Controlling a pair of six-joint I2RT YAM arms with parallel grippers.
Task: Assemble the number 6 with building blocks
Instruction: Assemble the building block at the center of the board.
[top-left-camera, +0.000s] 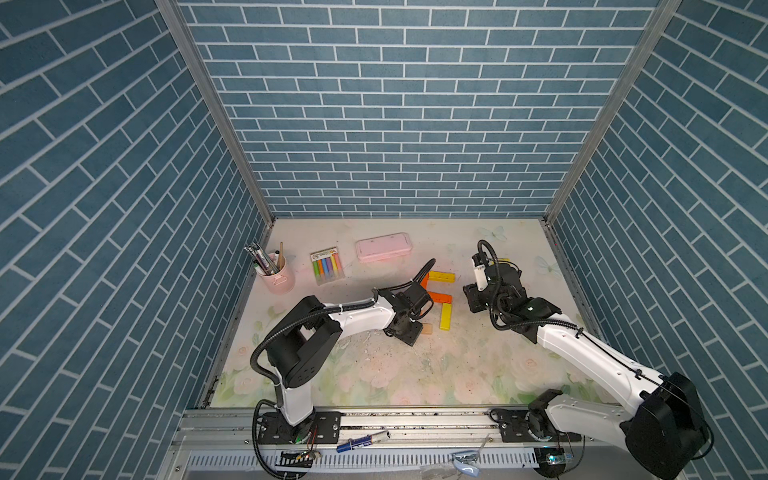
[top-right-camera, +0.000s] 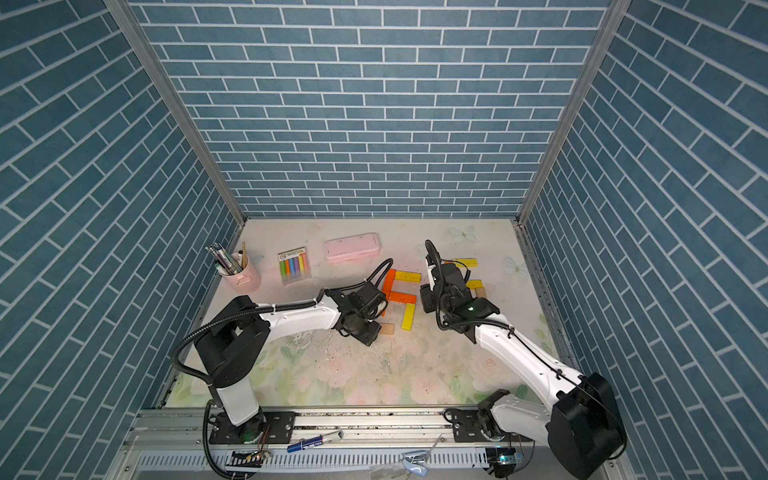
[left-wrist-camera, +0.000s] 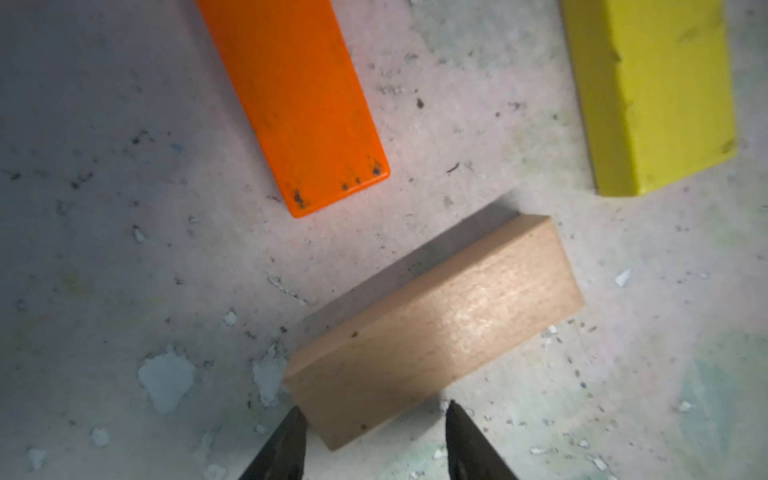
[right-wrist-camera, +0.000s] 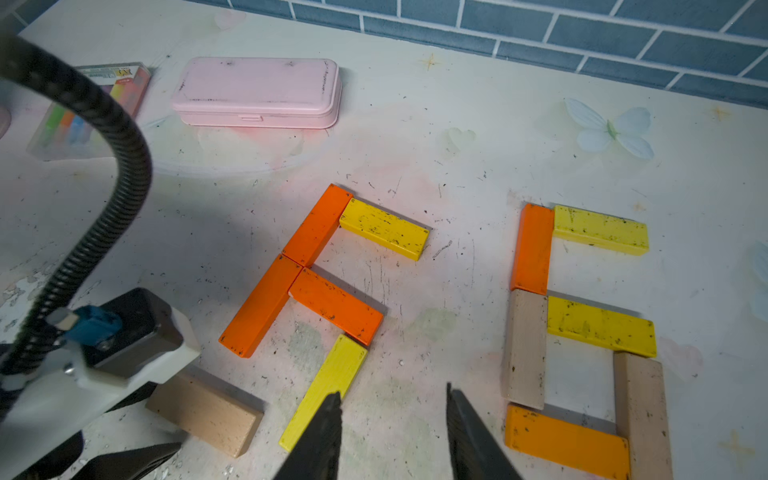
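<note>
Low in left wrist view, straddling near end of tan block (left-wrist-camera: 432, 316) with left end effector (left-wrist-camera: 374, 415); clamped or merely beside, cannot tell. Lying flat on bench (left-wrist-camera: 124, 124) under orange block (left-wrist-camera: 299, 104), probably serving as missing bottom stroke of 6. Holding right end effector (right-wrist-camera: 392, 411) apart, empty.

The left arm (top-left-camera: 357, 319) and right arm (top-left-camera: 582, 349) share white link shells and black joint housings. A ribbed black cable (right-wrist-camera: 135, 166) runs along each, cinched by zip ties (top-left-camera: 341, 308).
</note>
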